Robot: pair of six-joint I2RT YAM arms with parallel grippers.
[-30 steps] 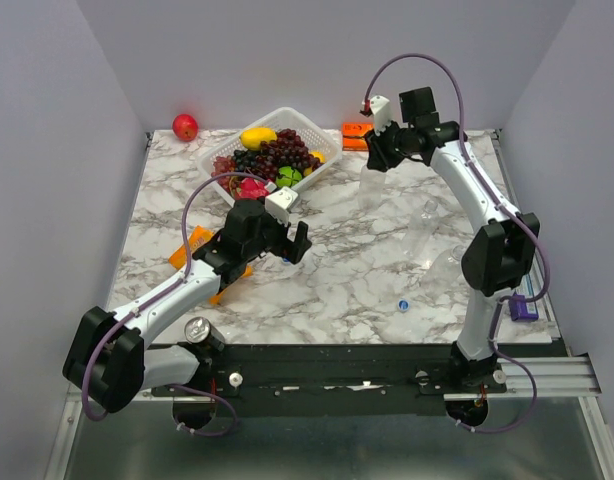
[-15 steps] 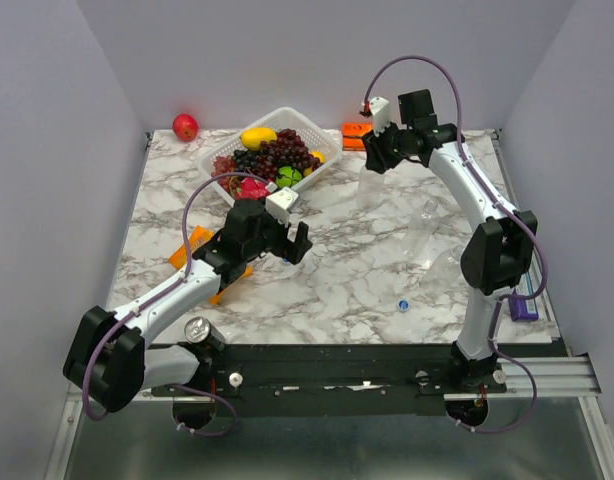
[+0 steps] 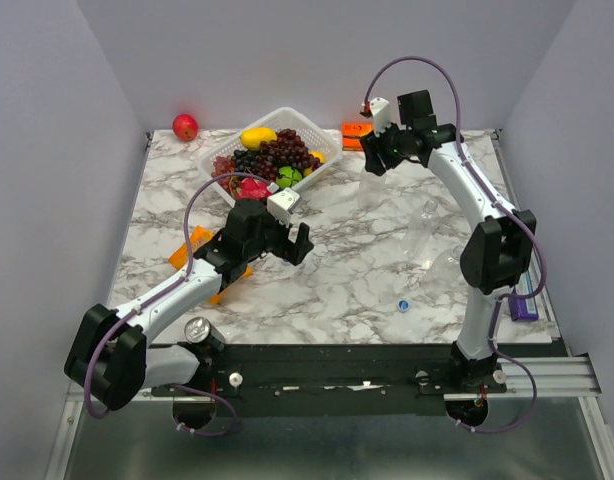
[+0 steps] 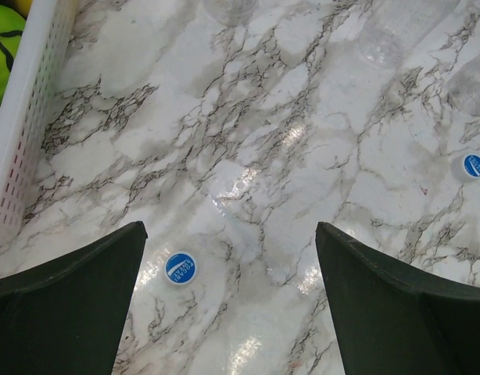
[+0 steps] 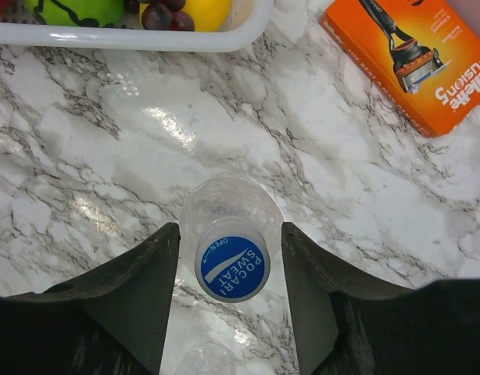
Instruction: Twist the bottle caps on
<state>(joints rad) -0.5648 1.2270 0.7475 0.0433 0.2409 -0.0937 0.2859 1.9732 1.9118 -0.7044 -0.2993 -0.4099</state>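
An upright clear bottle [image 5: 228, 205] stands between my right gripper's [image 5: 231, 234] open jaws, with a blue cap [image 5: 232, 268] on its neck. A small gap shows on each side of the cap. In the top view the right gripper [image 3: 374, 160] is at the far side, over this bottle [image 3: 370, 185]. Two more clear bottles [image 3: 430, 214] [image 3: 448, 262] stand on the right. My left gripper [image 4: 231, 234] is open and empty above the marble. A loose blue cap [image 4: 180, 268] lies by its left finger, and another cap [image 4: 474, 166] lies to the right, also seen from the top [image 3: 402, 304].
A white basket of fruit [image 3: 309, 122] stands at the back, its wall also in the left wrist view [image 4: 25, 133]. An orange razor box [image 5: 412, 58] lies beside the right gripper. A red apple [image 3: 185, 126], an orange packet [image 3: 194, 248] and a silver can [image 3: 197, 328] are on the left.
My right gripper has shifted slightly towards the left over the far bottle. The left arm has barely moved.
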